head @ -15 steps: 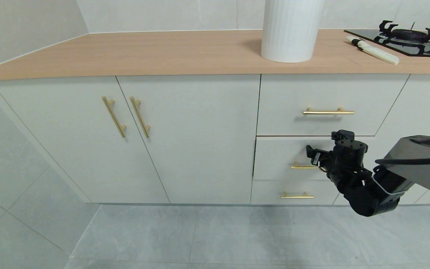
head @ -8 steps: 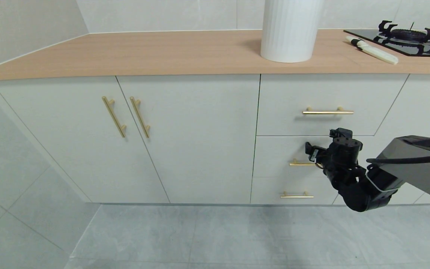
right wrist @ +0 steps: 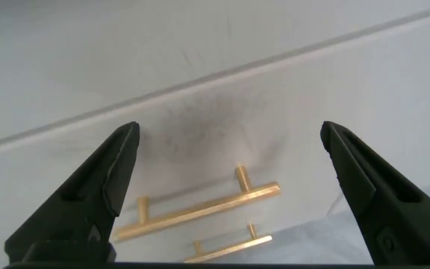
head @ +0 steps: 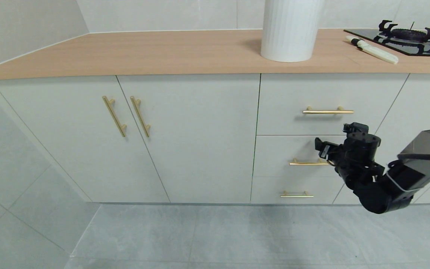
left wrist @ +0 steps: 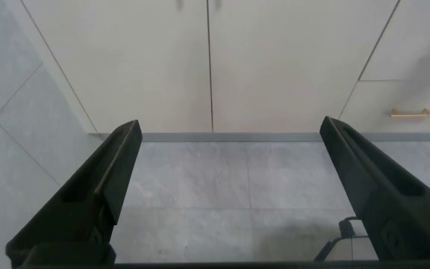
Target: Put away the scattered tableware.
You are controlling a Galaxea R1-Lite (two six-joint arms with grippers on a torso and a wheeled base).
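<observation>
- Surface (head: pixel 144 52) of pale wood runs along the wall and carries everything left out.
- Cabinet doors (head: pixel 125 138) below it on the robot's left are closed. A stack of three drawers sits to their right, all shut.
- White ribbed container (head: pixel 291 31) stands upright on the surface above the drawers, well apart from the item to be stored.
- Cooktop (head: pixel 409 37) is set into the surface at the far right.
- Right tool (head: pixel 322 150) hangs low in front of the middle drawer (head: pixel 286 149), fingers apart with nothing between them. It faces the drawer front, which stood slightly open before and has just been pushed shut, and is now drawing away from it.
- Left tool (left wrist: pixel 230 131) is also spread and empty, pointing nearly level toward the cabinet doors, out of the other arm's way.
- Knife (head: pixel 372 49), cream with a dark band, lies flat on the surface just beside the cooktop, not yet picked up. It looks like the piece to put away.
- Handle (right wrist: pixel 200 209) of the middle drawer, a gold bar, lies ahead of the right tool's open fingers, close but not grasped.
</observation>
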